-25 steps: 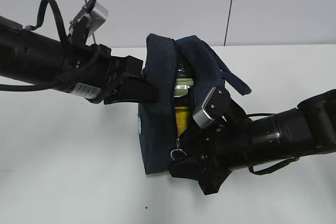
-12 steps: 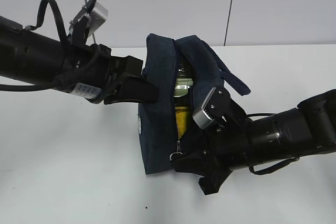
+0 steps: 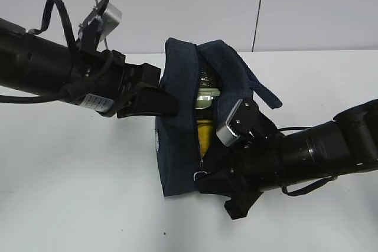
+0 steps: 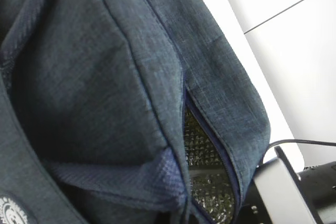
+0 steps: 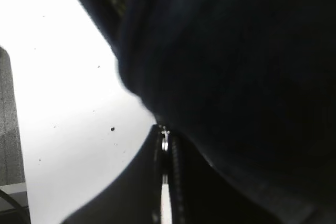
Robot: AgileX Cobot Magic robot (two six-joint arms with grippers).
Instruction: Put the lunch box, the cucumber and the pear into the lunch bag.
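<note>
Item one: lunch bag (image 3: 180,128), a large boxy dark navy fabric bag with silver foil lining, standing on the white counter (image 3: 77,157); its long zipper slit is partly open and faces the exterior camera.

Item two: the bag's contents. Through the slit I see a yellow patch, likely the pear (image 3: 205,135), and above it something pale green, likely the lunch box (image 3: 207,97). The cucumber I cannot make out.

Item three: my left gripper (image 3: 155,101), jaws closed, clamped to the bag's left wall, apparently to steady it.

Item four: my right gripper (image 3: 208,179), closed at the bag's lower front by the silver ring pull (image 3: 199,175), seemingly to work the zipper.
</note>
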